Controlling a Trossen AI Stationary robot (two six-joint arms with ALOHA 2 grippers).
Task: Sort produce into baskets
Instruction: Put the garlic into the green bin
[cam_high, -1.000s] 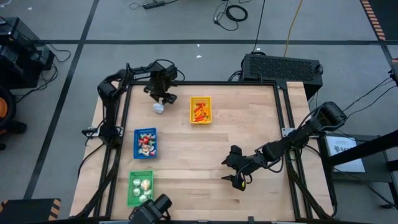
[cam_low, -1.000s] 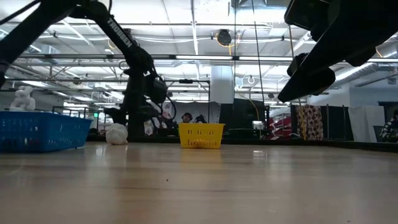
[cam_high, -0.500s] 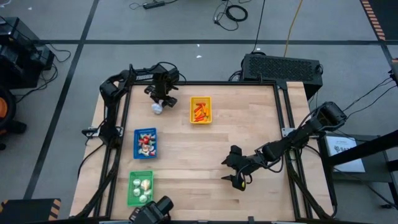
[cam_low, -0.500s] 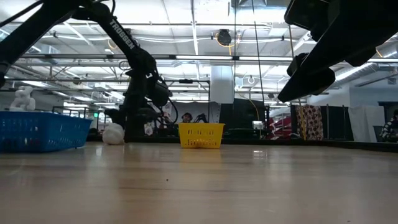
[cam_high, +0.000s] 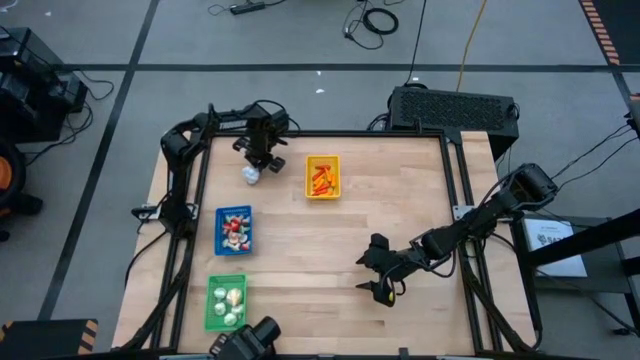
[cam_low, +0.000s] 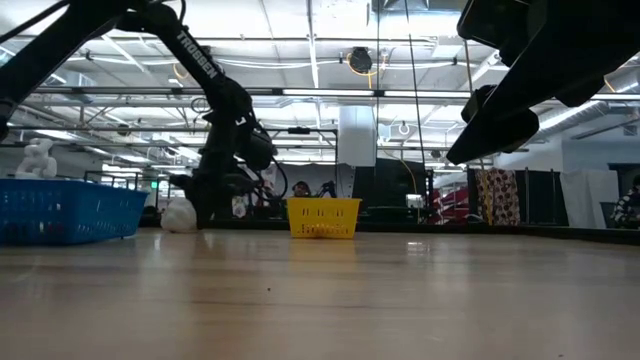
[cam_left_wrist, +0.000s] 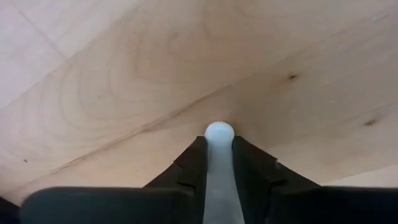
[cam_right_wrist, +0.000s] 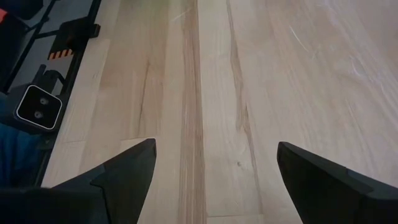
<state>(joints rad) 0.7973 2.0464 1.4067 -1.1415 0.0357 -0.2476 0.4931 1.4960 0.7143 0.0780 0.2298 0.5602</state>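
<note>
Gripping one white bulb (cam_left_wrist: 219, 132), left hand (cam_high: 256, 167); right hand (cam_high: 378, 268) wide open; three trays.

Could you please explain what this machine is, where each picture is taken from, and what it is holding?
Two dark robot arms work at a wooden table. One picture looks straight down, one looks level across the tabletop, and one comes from each wrist. The left gripper at the far side has closed on a whitish garlic-like bulb, seen between its fingers. The right gripper hangs open over bare wood, holding nothing. Three trays hold sorted toy produce: yellow tray, blue tray, green tray.
</note>
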